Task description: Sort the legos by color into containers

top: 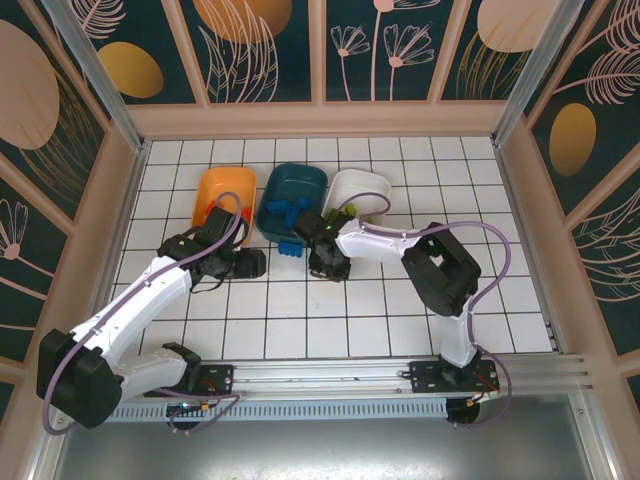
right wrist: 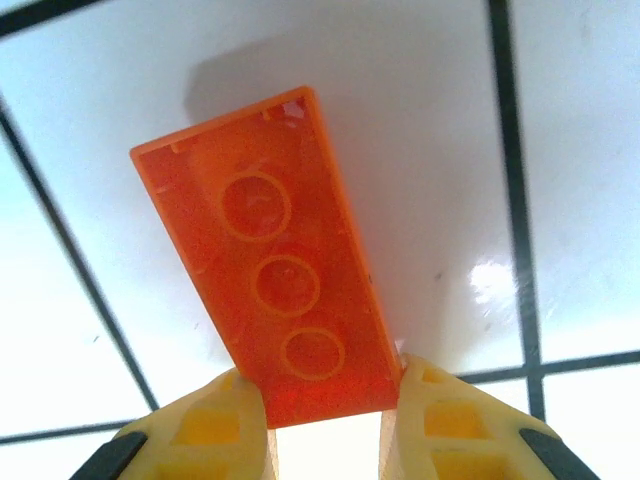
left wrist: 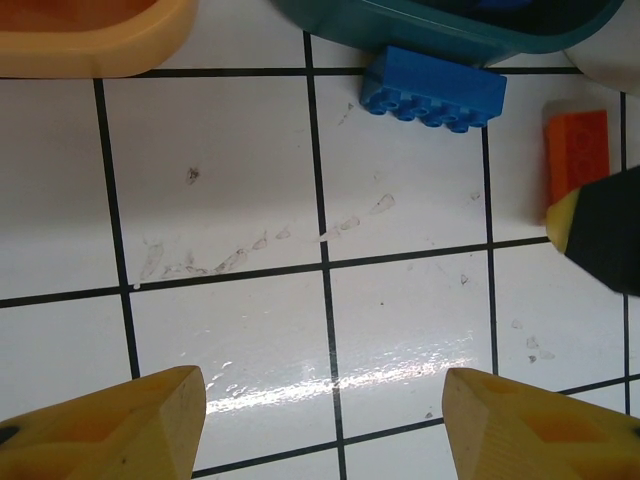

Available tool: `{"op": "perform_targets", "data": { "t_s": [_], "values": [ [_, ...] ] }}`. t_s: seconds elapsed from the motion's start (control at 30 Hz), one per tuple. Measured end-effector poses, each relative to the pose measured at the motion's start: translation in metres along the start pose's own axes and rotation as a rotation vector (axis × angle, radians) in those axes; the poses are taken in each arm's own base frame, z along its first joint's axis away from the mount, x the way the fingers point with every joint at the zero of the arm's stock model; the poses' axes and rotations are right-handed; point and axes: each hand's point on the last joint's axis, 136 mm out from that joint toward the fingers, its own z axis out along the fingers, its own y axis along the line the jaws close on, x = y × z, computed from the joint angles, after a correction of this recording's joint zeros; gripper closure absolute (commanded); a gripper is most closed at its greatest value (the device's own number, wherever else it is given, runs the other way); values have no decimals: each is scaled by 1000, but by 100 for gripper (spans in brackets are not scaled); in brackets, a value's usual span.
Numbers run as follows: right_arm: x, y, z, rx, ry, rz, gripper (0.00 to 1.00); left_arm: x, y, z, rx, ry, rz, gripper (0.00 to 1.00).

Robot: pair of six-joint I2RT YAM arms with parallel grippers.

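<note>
The white tiled surface (top: 400, 300) carries three trays in a row at the back: the orange tray (top: 222, 190), the teal tray (top: 295, 195) with blue pieces inside, and the white tray (top: 362, 190). The left gripper (left wrist: 325, 400) hovers over bare tiles in front of the orange tray, jaws partly spread with nothing between them. The right gripper (right wrist: 325, 400) is clamped on one end of an orange brick (right wrist: 270, 280), hollow underside facing its camera, just above the tiles. A blue brick (left wrist: 433, 88) lies just in front of the teal tray.
</note>
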Motion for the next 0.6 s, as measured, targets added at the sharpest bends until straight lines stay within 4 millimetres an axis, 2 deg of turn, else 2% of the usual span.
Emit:
{"op": "perform_targets", "data": {
  "t_s": [0.2,0.3,0.5,0.6],
  "values": [
    [16,26,-27,-77,4,-66,84,-14,3,-5,-22,-23,5,36],
    [16,50,-48,-143,-9,-91,84,-24,6,-14,-36,-44,-7,36],
    [-1,117,-104,-361,-61,-147,84,-51,28,-52,-125,-160,-59,35],
    [-19,156,-119,-468,-88,-173,84,-54,39,-74,-181,-231,-72,34]
  ]
}}
